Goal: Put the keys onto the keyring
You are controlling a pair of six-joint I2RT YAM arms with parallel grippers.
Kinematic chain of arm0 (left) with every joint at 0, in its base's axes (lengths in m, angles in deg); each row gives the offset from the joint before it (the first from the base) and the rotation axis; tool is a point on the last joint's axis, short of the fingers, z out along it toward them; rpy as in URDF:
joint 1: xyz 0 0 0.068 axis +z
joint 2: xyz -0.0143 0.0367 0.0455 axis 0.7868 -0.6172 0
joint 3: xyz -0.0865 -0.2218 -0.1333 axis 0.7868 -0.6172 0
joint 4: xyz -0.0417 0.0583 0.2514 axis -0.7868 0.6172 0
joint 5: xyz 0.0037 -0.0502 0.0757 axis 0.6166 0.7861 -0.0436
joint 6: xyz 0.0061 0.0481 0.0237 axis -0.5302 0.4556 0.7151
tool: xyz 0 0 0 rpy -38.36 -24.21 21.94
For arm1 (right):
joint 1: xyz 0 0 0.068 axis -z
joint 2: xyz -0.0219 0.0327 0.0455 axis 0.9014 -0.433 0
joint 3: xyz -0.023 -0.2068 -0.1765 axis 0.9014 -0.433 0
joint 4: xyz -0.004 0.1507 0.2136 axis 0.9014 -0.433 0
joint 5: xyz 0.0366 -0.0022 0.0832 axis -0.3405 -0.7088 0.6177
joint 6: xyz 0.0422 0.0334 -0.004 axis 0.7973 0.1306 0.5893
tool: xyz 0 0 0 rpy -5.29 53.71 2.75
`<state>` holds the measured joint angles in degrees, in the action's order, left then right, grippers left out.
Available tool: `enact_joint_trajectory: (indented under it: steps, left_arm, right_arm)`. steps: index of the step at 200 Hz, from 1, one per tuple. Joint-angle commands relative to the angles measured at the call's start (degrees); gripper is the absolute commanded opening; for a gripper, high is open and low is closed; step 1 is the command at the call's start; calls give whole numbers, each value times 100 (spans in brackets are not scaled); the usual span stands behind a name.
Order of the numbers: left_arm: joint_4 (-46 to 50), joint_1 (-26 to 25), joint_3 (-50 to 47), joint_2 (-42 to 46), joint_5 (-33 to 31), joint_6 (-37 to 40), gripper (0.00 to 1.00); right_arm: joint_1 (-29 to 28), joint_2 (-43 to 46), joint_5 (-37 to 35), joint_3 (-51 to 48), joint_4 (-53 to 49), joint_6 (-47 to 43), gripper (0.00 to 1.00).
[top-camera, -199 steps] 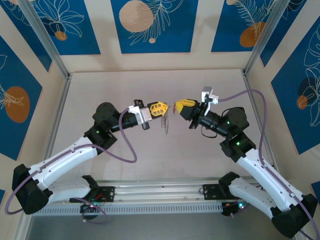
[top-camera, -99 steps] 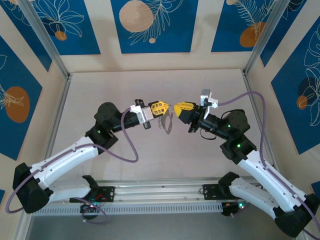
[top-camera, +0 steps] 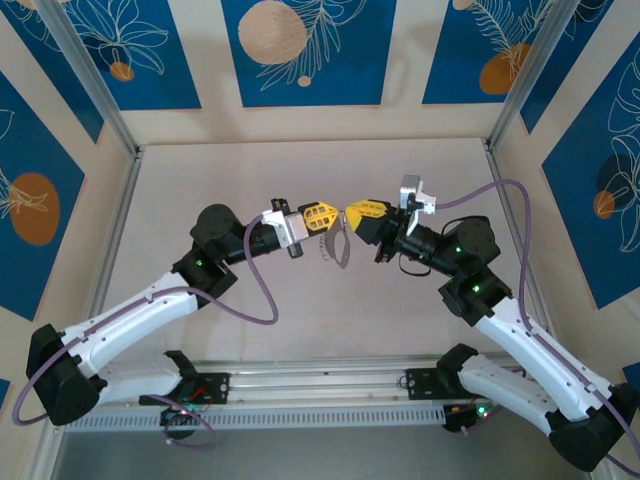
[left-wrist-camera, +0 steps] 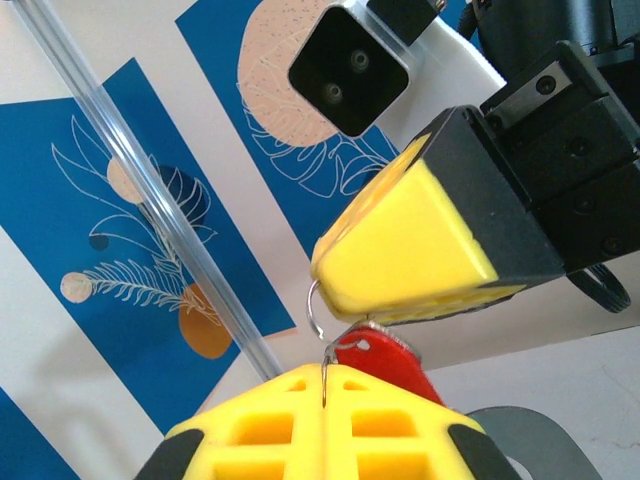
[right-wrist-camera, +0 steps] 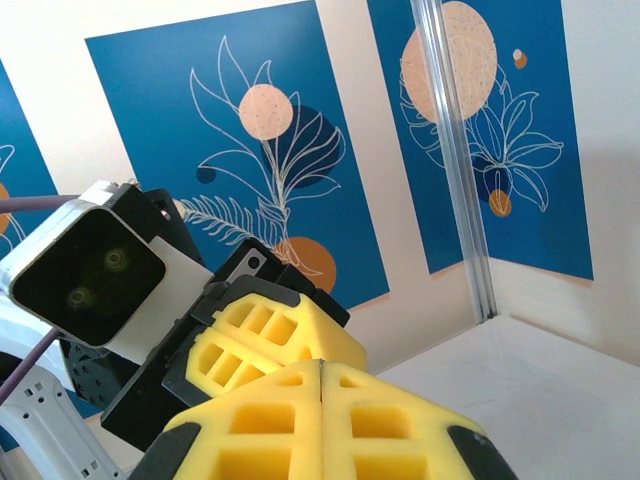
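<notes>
Both arms meet mid-air above the tabletop (top-camera: 300, 165), tips nearly together.

- Keyring (top-camera: 338, 246): hangs free, off the tabletop, pinched at its top by the left end effector (top-camera: 329, 219). In the left wrist view the thin wire rises out of the seam between the clenched yellow fingers and curls up in a small arc.
- Fringe of small grey pieces (top-camera: 322, 250): dangles along the keyring's side nearest the left arm.
- Key (left-wrist-camera: 385, 358): red head sits right at the top of the keyring, just beside the wire arc and touching the underside of the right end effector (top-camera: 351, 212). Blade hidden.
- Right end effector: fingers pressed together with no gap in its own wrist view. Appears to be clamped on the key, with the head poking out below.

Progress, as a judgement: both parts are lifted and brought together, so the approach is done. Threading looks unfinished. I cannot tell whether the wire has entered the key's hole, since that spot is hidden behind the red head. What is left is to work the key onto the loop, then let go.

Containers: none in play. The only holder is the keyring itself, which carries its grey fringe. The key is not clearly on it.
</notes>
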<state>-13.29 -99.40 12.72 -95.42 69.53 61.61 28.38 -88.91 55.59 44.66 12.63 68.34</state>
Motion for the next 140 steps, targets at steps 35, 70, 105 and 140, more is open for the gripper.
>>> enact_joint_trajectory:
  steps: [35, 70, 105, 140]
  left_arm:
    - [-293, -101, 214, 6, 30, 92, 0]
    - [-310, -110, 210, 24, 24, 112, 0]
    - [-313, -116, 190, 33, -6, 136, 0]
    - [-298, -110, 182, 45, -13, 145, 0]
  right_arm:
    - [-47, -108, -95, 157, 249, -70, 0]
    - [-53, -207, -39, 164, 254, -26, 0]
    - [-51, -153, -67, 103, 239, 1, 0]
    - [-51, 61, -178, 22, 131, -21, 0]
